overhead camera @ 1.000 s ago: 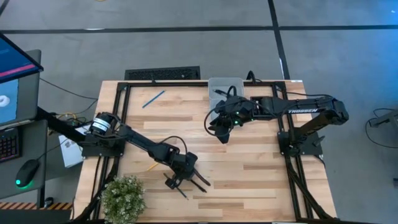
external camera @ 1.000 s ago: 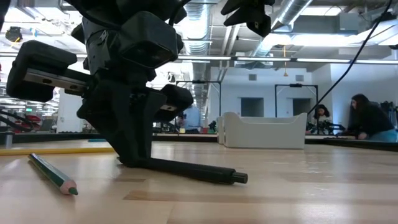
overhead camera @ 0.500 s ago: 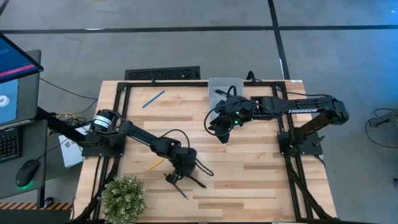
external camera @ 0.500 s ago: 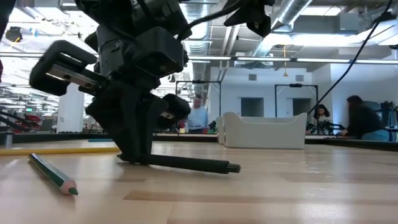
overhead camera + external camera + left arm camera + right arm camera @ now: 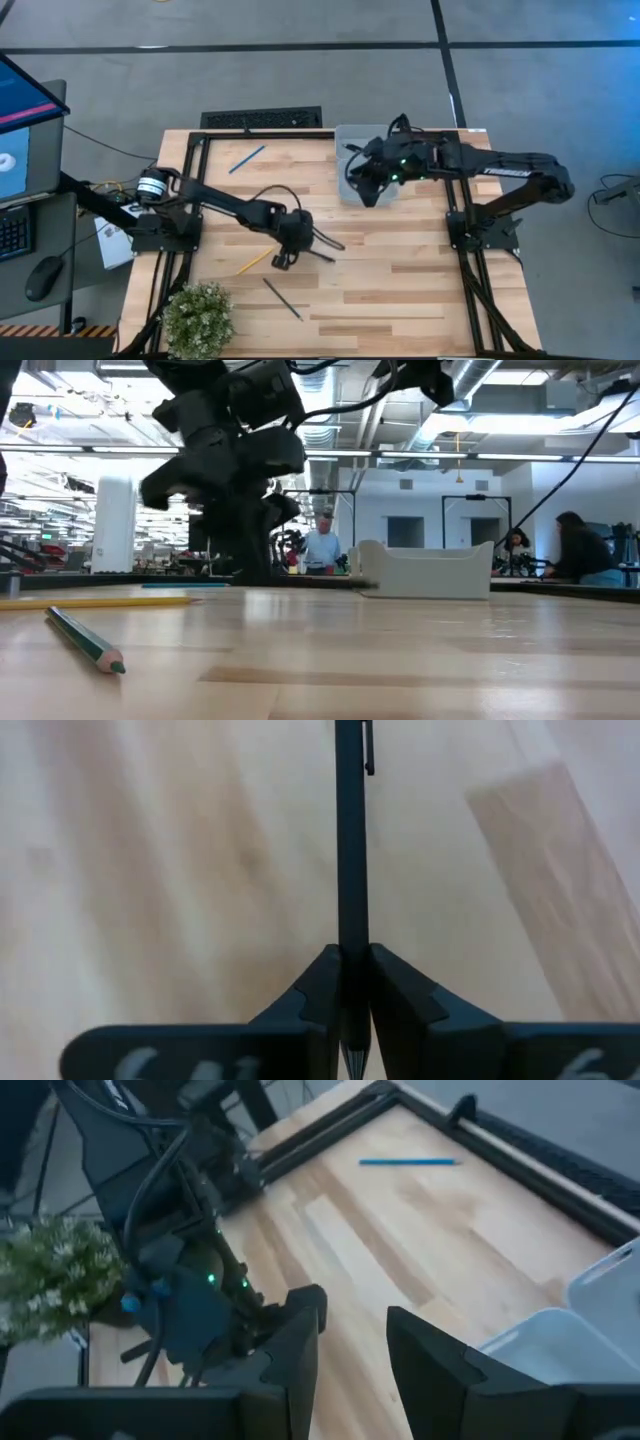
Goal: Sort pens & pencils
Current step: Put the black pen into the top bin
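Fingers (image 5: 395,1005) of the left gripper (image 5: 291,232) are squeezed tight on a black pen (image 5: 350,840). The pen sticks straight out past the tips, with its clip at the far end. From above, this gripper is near the middle of the wooden counter (image 5: 420,280), and the pen pokes out toward the right.

A yellow pencil (image 5: 252,262) lies just beside the gripper, toward the front of the counter. A dark green pencil (image 5: 283,299) lies a bit farther front, near the little green plant (image 5: 197,316). A light blue pencil (image 5: 246,158) lies well apart, near the back left corner. A clear plastic bin (image 5: 350,135) sits at the back edge, in the middle.

The right gripper (image 5: 372,188) hangs over the front of that bin. Its fingers (image 5: 300,1345) are apart and hold nothing.

I think the step now is to carry the pen to the bin. To do it well, the left arm should keep its tight squeeze, stay lifted off the wood, and go slowly. The grip is near one end, so the long end could swing or bump the bin wall. The right arm is close to the bin, so the two arms must not hit each other.
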You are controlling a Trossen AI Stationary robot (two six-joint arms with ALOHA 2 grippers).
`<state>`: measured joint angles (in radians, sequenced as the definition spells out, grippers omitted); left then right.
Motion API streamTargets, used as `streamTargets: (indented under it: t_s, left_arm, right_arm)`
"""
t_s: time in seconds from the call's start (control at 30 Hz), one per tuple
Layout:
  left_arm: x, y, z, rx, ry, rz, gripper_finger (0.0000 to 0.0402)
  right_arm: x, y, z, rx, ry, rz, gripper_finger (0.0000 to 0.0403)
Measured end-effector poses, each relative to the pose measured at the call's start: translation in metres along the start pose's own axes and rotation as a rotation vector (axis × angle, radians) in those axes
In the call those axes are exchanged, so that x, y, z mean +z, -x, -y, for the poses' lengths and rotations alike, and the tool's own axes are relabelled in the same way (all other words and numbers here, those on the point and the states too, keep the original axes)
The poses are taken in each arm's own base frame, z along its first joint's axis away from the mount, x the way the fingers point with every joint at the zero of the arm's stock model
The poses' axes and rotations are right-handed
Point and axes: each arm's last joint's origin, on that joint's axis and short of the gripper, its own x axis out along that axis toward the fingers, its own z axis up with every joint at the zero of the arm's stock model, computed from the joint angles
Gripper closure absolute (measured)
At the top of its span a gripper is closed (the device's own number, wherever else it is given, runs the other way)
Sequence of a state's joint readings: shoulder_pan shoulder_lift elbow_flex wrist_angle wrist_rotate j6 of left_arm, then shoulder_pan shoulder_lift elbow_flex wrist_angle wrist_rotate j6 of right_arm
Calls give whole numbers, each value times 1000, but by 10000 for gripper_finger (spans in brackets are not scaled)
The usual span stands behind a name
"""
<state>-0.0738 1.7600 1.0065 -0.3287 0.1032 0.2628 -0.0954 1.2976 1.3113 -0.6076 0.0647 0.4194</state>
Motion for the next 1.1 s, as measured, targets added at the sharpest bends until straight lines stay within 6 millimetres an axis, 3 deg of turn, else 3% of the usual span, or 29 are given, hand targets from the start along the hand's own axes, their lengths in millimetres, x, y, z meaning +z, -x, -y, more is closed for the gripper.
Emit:
streamTargets:
  t_s: [0.3, 0.53, 0.8, 1.1]
  left_arm:
    - [-1, 25, -41, 81, 127, 110, 374]
    - [-3, 62, -69, 162, 194, 201, 375]
    - [17, 113, -89, 240, 217, 326, 373]
    - [44, 155, -97, 264, 197, 385, 374]
  right_arm:
    - [-7, 10, 21, -105, -82, -112, 259]
    - [-12, 7, 25, -123, -52, -175, 259]
    - [-6, 6, 21, -65, -29, -117, 248]
    - [6, 5, 15, 19, -45, -8, 182]
